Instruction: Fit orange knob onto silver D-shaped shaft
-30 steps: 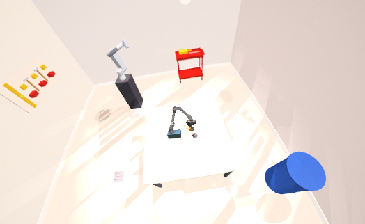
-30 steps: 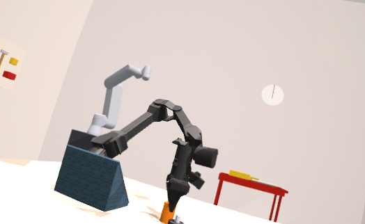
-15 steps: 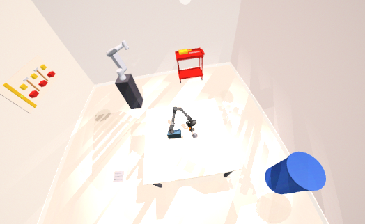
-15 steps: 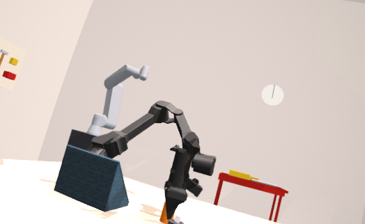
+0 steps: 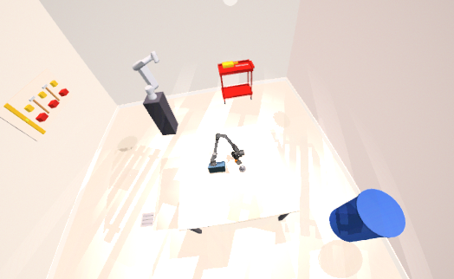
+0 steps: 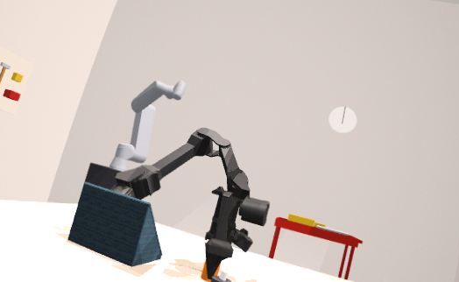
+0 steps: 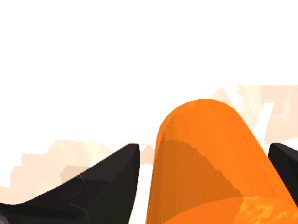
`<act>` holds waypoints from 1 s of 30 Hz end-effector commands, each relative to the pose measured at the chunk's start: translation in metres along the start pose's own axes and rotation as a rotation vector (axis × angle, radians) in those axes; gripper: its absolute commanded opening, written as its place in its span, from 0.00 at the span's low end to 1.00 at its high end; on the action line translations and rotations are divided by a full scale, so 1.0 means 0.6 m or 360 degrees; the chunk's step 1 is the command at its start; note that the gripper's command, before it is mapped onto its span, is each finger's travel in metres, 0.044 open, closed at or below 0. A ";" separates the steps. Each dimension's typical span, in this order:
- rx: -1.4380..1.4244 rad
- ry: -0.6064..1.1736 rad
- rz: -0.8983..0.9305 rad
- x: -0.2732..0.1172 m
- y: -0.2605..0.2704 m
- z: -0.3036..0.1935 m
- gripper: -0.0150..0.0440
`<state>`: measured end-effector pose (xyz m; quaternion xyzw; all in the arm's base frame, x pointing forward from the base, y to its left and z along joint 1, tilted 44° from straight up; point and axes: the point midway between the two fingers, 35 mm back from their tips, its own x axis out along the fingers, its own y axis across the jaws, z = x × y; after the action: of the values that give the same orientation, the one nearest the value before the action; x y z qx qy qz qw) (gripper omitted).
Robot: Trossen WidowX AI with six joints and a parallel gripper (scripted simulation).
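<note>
The orange knob [image 5: 236, 160] [image 6: 205, 271] [image 7: 200, 130] stands on the table with its top toward the wrist camera. Its hole is hidden underneath. My gripper [image 5: 238, 162] [image 6: 212, 272] [image 7: 205, 146] points down around the knob, fingers partly closed. In the wrist view one finger is on each side. A gap shows between the left finger and the knob; the right finger is very near or against its side, I cannot tell which. The round pedestal [image 5: 242, 169] [image 6: 221, 278] stands close beside the knob, with the silver shaft [image 6: 223, 274] upright on it. The shaft's flat side cannot be made out.
The arm's blue base block [image 5: 217, 167] [image 6: 110, 225] stands left of the knob on the white table [image 5: 239, 199]. Farther off are a red cart [image 5: 236, 92] [image 6: 316, 232], a grey arm on a dark stand [image 5: 162, 114] and a blue bin [image 5: 379, 212].
</note>
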<state>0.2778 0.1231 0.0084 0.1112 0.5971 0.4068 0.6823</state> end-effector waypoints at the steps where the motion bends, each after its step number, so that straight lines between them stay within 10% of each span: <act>1: 0.0006 -0.0004 0.0007 0.001 0.001 0.000 0.56; 12: 0.0006 -0.0002 -0.0004 -0.033 -0.004 0.008 0.25; 30: 0.0008 0.0001 -0.0002 -0.226 0.007 0.009 0.25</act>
<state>0.2881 0.0454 0.0956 0.1159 0.6015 0.4047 0.6789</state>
